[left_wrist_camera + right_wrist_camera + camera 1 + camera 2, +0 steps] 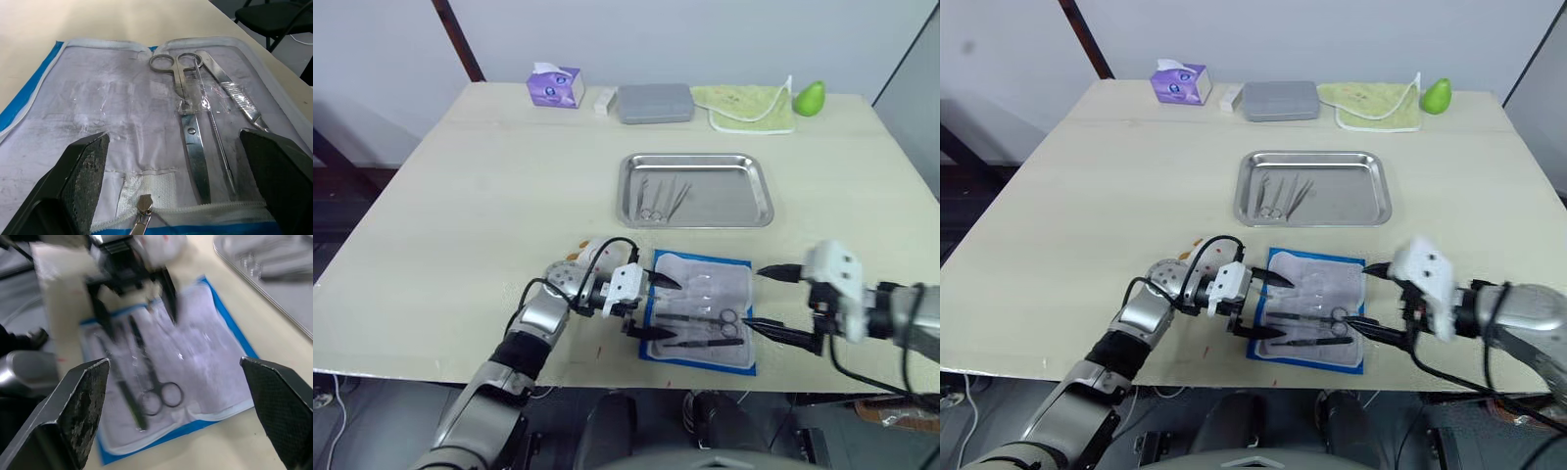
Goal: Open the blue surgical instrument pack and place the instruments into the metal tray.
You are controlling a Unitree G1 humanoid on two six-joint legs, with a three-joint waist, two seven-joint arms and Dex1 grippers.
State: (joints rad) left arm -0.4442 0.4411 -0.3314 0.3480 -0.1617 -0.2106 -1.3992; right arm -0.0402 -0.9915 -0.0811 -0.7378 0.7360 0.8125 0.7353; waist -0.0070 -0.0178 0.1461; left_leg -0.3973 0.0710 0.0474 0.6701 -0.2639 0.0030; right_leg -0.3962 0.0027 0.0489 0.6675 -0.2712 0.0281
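Head views: the blue surgical instrument pack (700, 310) lies unfolded at the bench's near edge, the metal tray (696, 190) mid-bench — left claw (651, 306) and right claw (770, 304) both released, flanking it. Left wrist view: scissors (188, 122) lie sleeved in its clear face. Right wrist view: both claws spread over the pack.

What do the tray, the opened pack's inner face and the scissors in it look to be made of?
Metal tray: polished steel, mirror-like rim.
Blue surgical instrument pack: inner face seems clear, crinkly plastic over white backing, blue-edged.
Scissors: shiny silvery metal, likely steel.
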